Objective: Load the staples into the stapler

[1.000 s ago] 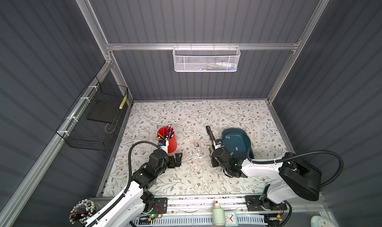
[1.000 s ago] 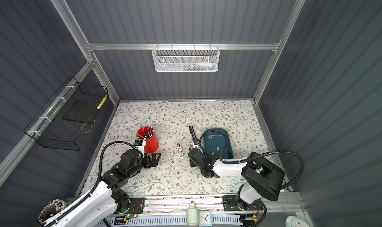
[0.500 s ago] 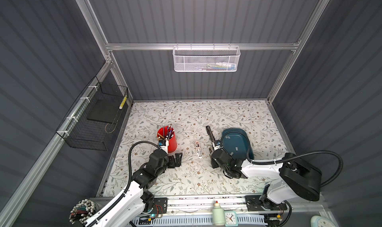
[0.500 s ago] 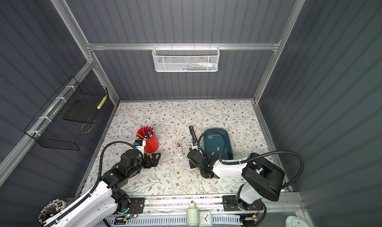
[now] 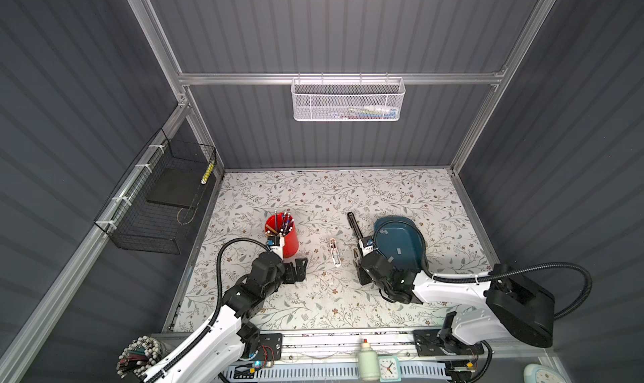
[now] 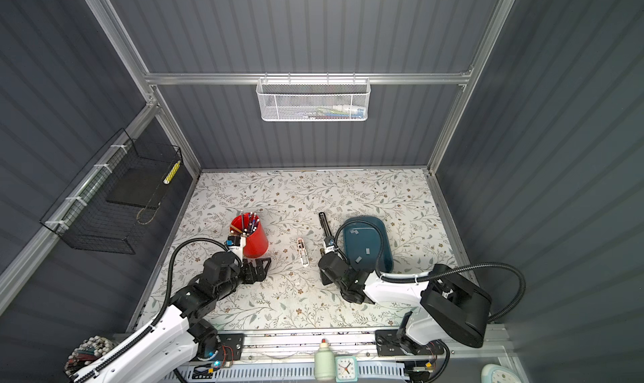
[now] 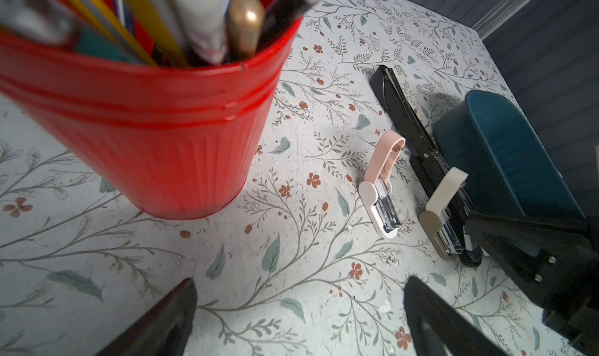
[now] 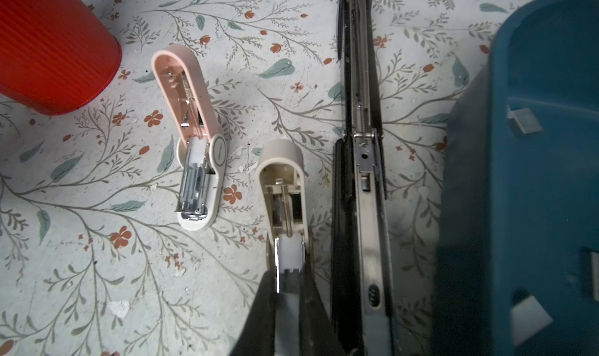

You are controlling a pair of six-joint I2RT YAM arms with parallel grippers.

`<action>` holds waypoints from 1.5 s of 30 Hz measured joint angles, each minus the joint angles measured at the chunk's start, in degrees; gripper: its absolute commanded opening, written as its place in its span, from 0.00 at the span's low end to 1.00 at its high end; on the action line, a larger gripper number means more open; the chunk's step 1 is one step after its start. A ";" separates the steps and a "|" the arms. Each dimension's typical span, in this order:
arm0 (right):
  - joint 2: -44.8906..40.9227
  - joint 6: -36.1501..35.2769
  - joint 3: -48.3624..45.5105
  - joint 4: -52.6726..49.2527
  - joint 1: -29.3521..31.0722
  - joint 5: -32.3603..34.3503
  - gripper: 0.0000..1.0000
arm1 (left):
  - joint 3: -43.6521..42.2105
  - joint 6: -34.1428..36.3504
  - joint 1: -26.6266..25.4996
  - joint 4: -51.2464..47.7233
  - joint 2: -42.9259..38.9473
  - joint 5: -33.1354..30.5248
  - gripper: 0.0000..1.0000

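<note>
**Right gripper closed at beige stapler; spare staples lie in tray**

The oval teal plastic tray (image 5: 406,236) holds the staples (image 8: 523,121), several short flat grey metal strips lying loose on its floor. Just beside the tray lies the long black metal stapler (image 8: 363,176), opened flat, its length running along the tray's side. Next out from the tray, and parallel, lies the small beige plastic stapler (image 8: 282,182), also opened. Further out is the small pink plastic stapler (image 8: 194,143).

The right gripper (image 8: 288,289) has its jaws closed together at the end of the beige stapler's channel, in line with its long axis. A pale grey piece sits between the tips. It is possibly a staple strip, but the view is too dark to confirm. The left gripper (image 7: 298,309), spread wide and empty, stands well apart from the tray, beyond the pink stapler.

Judgement: the right arm is nearer, and any feed must run straight along the channel.
</note>
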 measured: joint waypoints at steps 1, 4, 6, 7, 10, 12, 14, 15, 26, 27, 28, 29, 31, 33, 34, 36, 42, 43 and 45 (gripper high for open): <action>0.35 -0.09 0.00 0.00 0.00 0.00 0.05 | 0.00 0.00 0.00 0.00 0.00 -0.02 1.00; 1.33 -0.42 0.00 0.00 0.00 0.00 0.05 | 0.00 0.00 0.00 0.00 0.00 0.00 1.00; 1.68 -0.48 0.00 0.07 0.00 0.00 0.05 | 0.00 0.00 0.00 0.00 0.00 -0.02 1.00; 1.81 -0.48 0.00 0.09 0.00 0.00 0.05 | 0.00 0.00 0.00 0.00 0.00 -0.02 1.00; 2.21 -0.50 0.00 0.22 0.00 0.02 0.05 | 0.00 0.00 0.00 0.00 0.09 -0.02 1.00; 2.40 -0.50 0.00 0.37 0.00 0.00 0.04 | 0.00 0.00 0.00 0.00 0.22 -0.02 1.00; 2.49 -0.50 0.00 0.39 0.00 0.00 0.04 | 0.00 0.00 0.00 0.00 0.28 0.00 1.00; 2.49 -0.50 0.02 0.42 0.00 0.00 0.04 | 0.00 0.00 0.00 0.00 0.28 -0.02 1.00; -0.11 -0.63 0.02 0.44 0.00 0.00 0.06 | 0.00 0.00 0.00 0.00 0.26 0.00 1.00; -0.07 -0.63 0.02 0.42 0.00 0.00 0.06 | 0.00 0.00 0.00 0.00 0.26 0.00 1.00; 0.07 -0.66 0.02 0.39 0.00 0.00 0.06 | 0.00 0.00 0.00 0.00 0.26 0.00 1.00; 0.26 -0.66 0.07 0.42 0.00 -0.02 0.05 | 0.00 0.00 0.00 0.00 0.26 0.00 1.00; 1.01 -0.66 0.33 0.42 0.00 -0.02 0.05 | 0.00 0.00 0.00 0.00 0.28 0.00 1.00; 1.95 -0.70 0.72 0.42 0.00 -0.09 0.05 | 0.00 0.00 0.00 0.00 0.26 0.00 1.00; 2.40 -0.79 0.92 0.42 0.00 -0.17 0.05 | 0.00 0.00 0.00 0.00 0.26 0.00 1.00; 3.04 -0.94 1.27 0.42 0.00 -0.24 0.05 | 0.00 0.00 0.00 0.00 0.28 0.00 1.00; 4.02 -1.53 1.88 0.42 0.00 -0.20 0.05 | 0.00 0.00 0.00 0.00 0.26 0.00 1.00; 4.04 -1.55 1.88 0.42 0.00 -0.20 0.05 | 0.00 0.00 0.00 0.00 0.26 0.00 1.00; 4.07 -1.57 1.88 0.42 0.00 -0.17 0.05 | 0.00 0.00 0.00 0.00 0.26 0.00 1.00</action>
